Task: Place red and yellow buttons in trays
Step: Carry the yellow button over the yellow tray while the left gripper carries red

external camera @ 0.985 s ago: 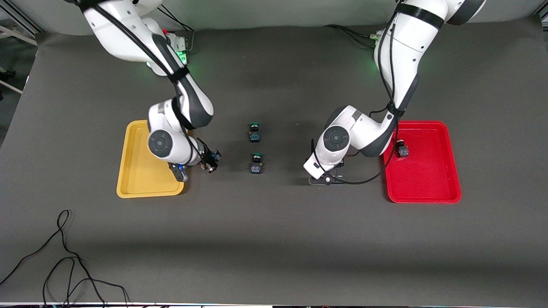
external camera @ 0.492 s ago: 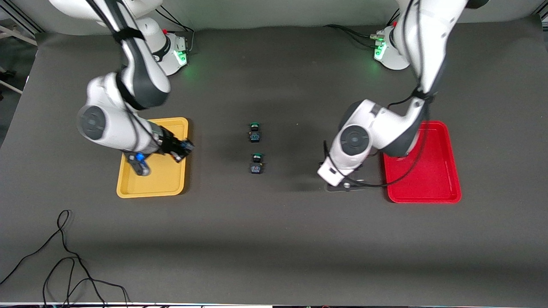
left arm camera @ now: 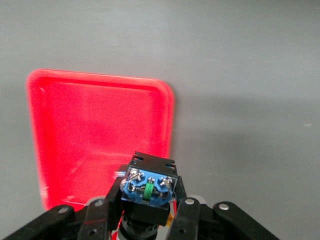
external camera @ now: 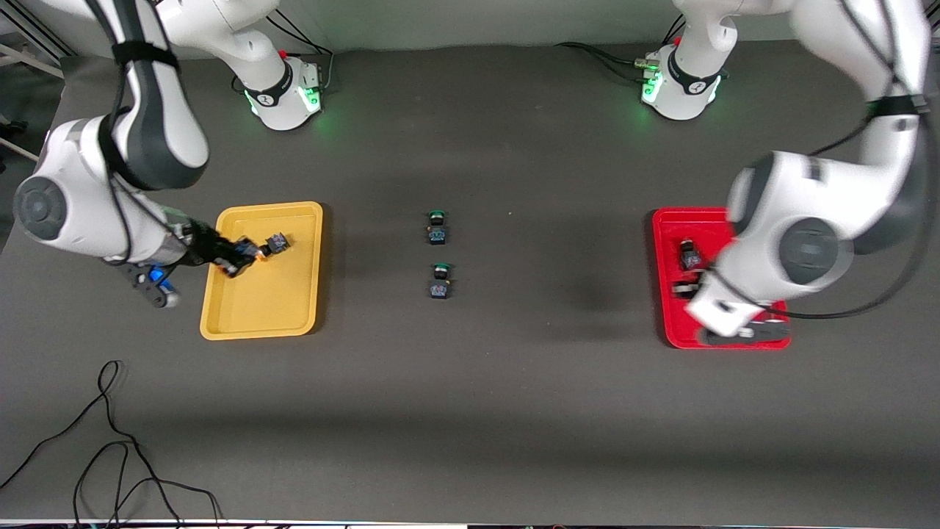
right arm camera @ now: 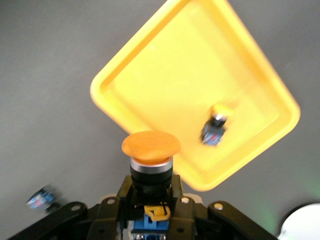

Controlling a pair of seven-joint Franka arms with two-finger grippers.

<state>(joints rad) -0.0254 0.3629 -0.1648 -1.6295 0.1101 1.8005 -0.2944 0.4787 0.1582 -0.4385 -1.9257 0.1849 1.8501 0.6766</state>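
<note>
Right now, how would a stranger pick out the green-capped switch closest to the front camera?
Look at the table midway between the yellow tray and the red tray, where two small switches lie. Both have green caps; the wanted switch is nearer the front camera than its twin.

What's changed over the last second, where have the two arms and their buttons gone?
The right gripper has carried its yellow-capped button from the mat beside the yellow tray to over that tray, where another button lies. The left gripper has swung from the mat to over the red tray, holding a button. The two green-capped buttons haven't moved.
</note>
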